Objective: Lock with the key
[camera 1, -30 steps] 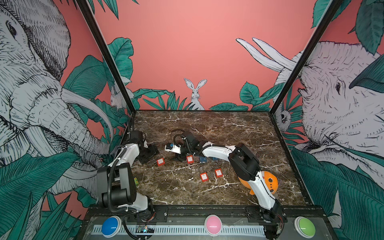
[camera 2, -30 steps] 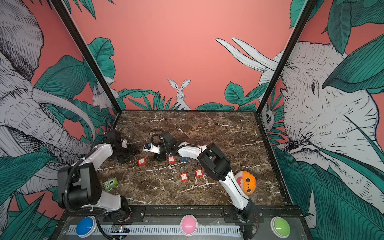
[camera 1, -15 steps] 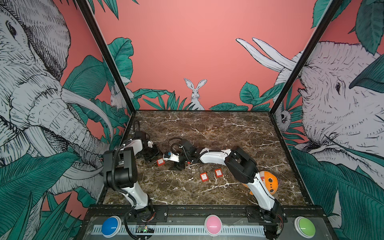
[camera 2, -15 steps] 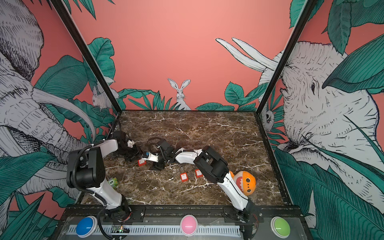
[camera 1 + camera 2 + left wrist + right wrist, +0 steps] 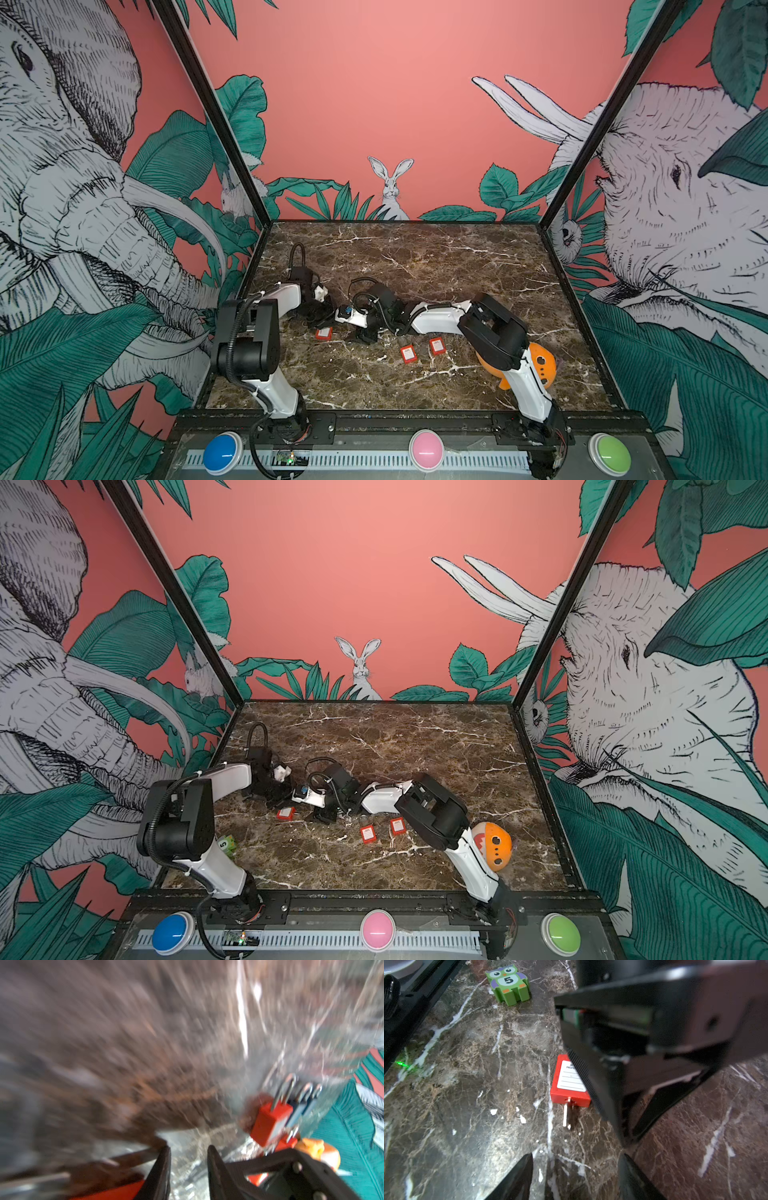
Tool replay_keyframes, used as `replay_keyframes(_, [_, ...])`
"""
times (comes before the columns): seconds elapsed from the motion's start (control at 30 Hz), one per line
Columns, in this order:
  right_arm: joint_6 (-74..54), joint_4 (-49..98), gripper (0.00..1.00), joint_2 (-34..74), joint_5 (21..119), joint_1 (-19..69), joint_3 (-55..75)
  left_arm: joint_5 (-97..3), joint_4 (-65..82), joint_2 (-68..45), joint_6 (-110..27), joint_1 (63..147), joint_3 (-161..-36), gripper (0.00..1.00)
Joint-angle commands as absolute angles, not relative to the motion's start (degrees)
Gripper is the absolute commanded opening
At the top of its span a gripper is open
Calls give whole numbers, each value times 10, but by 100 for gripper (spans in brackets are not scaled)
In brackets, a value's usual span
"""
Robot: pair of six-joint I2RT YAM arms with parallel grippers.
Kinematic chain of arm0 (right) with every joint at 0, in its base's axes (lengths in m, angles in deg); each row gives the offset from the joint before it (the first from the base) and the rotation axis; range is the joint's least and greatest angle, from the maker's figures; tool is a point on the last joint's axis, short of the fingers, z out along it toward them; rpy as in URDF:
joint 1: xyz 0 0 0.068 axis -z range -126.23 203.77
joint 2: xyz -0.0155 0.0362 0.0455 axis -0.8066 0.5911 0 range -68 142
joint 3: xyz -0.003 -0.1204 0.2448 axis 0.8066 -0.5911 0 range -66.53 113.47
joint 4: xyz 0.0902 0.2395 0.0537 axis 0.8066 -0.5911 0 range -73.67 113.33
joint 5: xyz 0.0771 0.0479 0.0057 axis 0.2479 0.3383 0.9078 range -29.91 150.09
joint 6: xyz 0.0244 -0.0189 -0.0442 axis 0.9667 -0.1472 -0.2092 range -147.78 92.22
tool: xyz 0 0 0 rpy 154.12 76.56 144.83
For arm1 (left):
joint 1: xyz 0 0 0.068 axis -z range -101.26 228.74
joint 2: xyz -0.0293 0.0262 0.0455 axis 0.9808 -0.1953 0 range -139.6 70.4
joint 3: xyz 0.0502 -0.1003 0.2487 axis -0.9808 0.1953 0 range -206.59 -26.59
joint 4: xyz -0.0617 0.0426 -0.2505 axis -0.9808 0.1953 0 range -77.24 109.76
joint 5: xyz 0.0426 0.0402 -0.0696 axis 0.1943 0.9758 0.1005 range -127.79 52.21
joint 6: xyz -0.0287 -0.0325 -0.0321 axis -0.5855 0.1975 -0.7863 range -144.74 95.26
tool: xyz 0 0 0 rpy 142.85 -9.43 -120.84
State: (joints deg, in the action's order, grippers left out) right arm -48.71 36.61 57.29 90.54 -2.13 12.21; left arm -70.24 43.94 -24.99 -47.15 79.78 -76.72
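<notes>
red rectangular padlock [image 5: 568,1084] flat, label up, on brown marble bench [image 5: 415,266], just beside left jaws | long axis left-right, thin metal end pointing right | left jaws narrowly parted, empty | right jaws wide, empty

Robot demo booth: marble-look tabletop [image 5: 436,257], jungle-mural walls [image 5: 374,104], coloured push buttons [image 5: 426,449] along front rail.

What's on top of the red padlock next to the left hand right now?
A white label sits on the upward face of the red padlock. The left hand hangs over one side, hiding part of the label and body; contact cannot be told.
</notes>
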Motion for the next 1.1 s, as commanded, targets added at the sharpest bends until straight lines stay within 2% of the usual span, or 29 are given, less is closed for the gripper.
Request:
replay_keyframes(0.0, [-484, 409, 64, 550, 910, -24, 107, -718, 430, -204, -494, 797, -751, 31])
replay_keyframes(0.13, [-457, 421, 65, 551, 919, -24, 97, -674, 465, -164, -486, 795, -787, 31])
replay_keyframes(0.33, [-423, 411, 66, 572, 933, -29, 115, -609, 529, -132, -451, 761, -872, 38])
replay_keyframes(0.57, [-420, 392, 66, 621, 909, -47, 180, -613, 557, -122, -436, 697, -847, 43])
replay_keyframes(0.7, [-432, 348, 67, 652, 868, -62, 230, -601, 551, -101, -440, 686, -822, 44])
replay_keyframes(1.07, [-428, 332, 67, 704, 843, -75, 290, -572, 556, -92, -444, 678, -822, 44])
